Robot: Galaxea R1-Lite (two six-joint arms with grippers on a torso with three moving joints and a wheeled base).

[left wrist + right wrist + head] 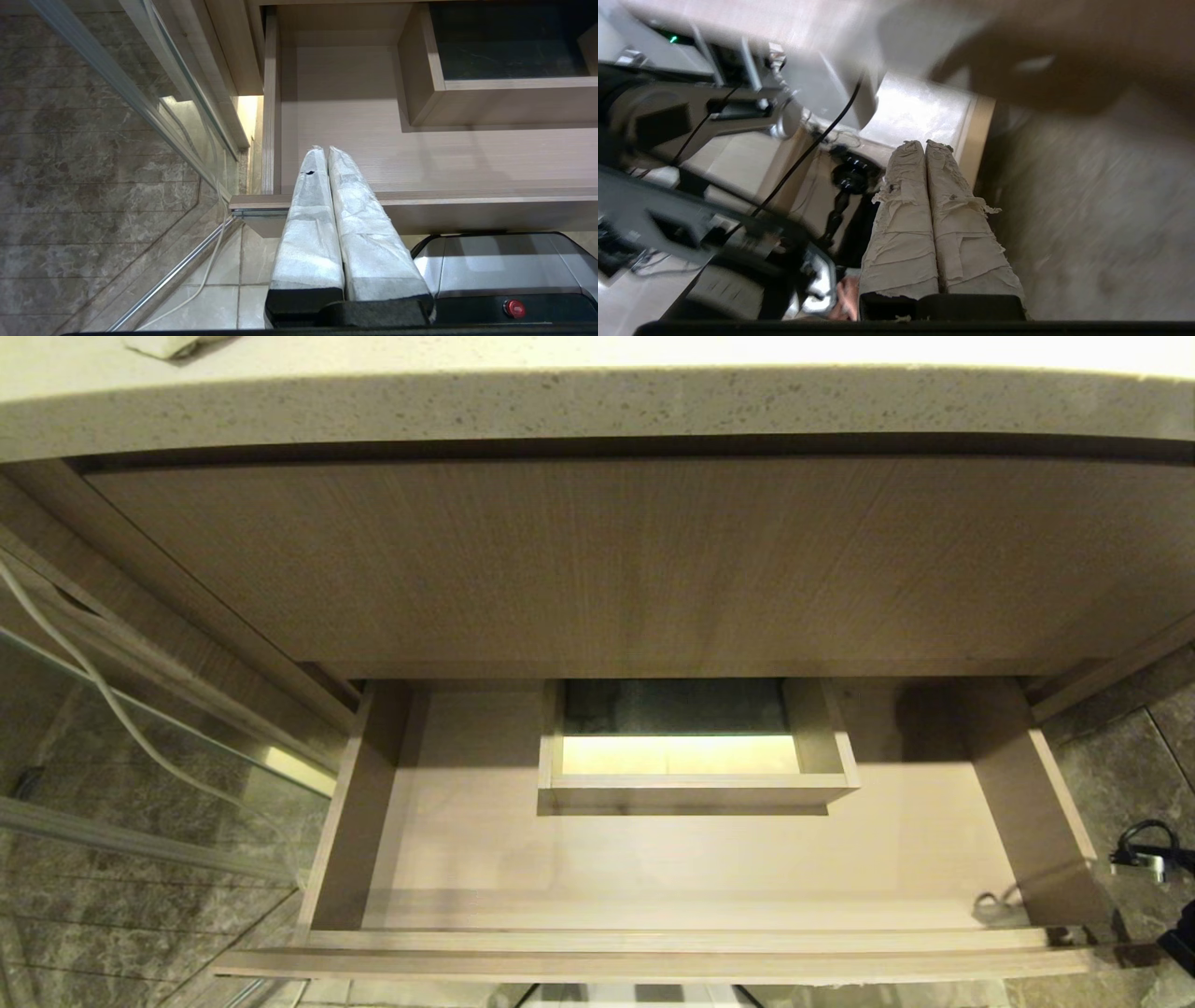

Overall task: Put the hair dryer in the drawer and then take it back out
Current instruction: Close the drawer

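Observation:
The drawer (pixel 653 954) stands pulled out, wide and shallow, in light wood grain. Its floor is bare, and a boxed cutout (pixel 695 791) sits at the middle back. The hair dryer is out of view. My left gripper (pixel 323 150) is shut on nothing, its white-wrapped fingers hanging in front of the drawer's left front corner (pixel 261 201). My right gripper (pixel 924 144) is also shut and empty, off to the drawer's right and pointing down past my own base toward the floor. Only a dark part of the right arm (pixel 1146 857) shows at the head view's right edge.
A speckled stone countertop (pixel 597 411) overhangs a taller wood-grain panel (pixel 597 560) above the drawer. A pale object (pixel 168 343), cut off by the frame, lies on the counter at far left. A glass partition (pixel 140 775) and a white cord (pixel 93 681) stand to the left. My base (pixel 504 270) is under the drawer front.

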